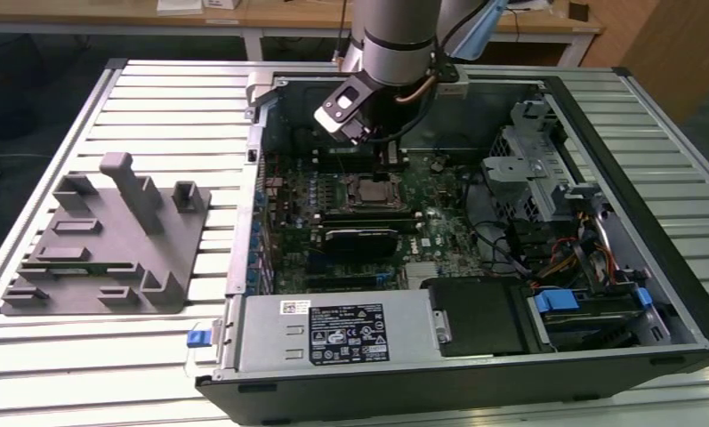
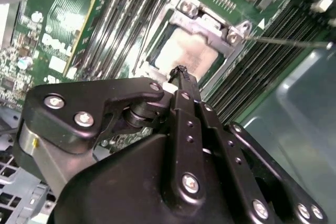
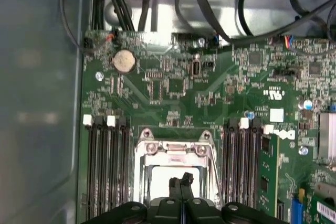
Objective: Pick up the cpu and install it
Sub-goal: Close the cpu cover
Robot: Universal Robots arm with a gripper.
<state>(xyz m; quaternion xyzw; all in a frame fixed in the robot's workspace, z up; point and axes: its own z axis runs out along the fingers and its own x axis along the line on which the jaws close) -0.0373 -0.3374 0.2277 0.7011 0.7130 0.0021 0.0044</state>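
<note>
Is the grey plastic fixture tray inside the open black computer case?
No, the grey plastic fixture tray lies on the slatted metal table, outside the black case.

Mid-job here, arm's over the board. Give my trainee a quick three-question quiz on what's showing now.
1. True or false: the fingers are spread wide apart.
2. Fill in: the grey tray sits outside the computer case, on the exterior view's ____.
3. Where is the chip? A in the socket on the board, B on the grey tray, C pinched between the fingers.
Key: 1 false, they are shut together; 2 left; 3 A.
</note>
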